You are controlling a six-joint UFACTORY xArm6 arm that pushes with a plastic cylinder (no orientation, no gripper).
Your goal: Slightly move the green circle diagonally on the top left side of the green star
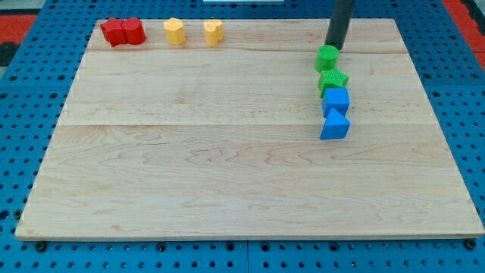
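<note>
Wooden board point(227, 152) under everything; green star point(333, 79) near the view's right; green circle point(328, 56) just above, touching it, barely left; not yet diagonal, so a nudge left remains; my tip point(333, 45) touching circle's top; no jaws.

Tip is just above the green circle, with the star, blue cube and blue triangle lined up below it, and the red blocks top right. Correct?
Not quite: the camera view shows the red blocks top left. The rest stands: my tip, green circle, green star, blue cube, blue triangle.
</note>
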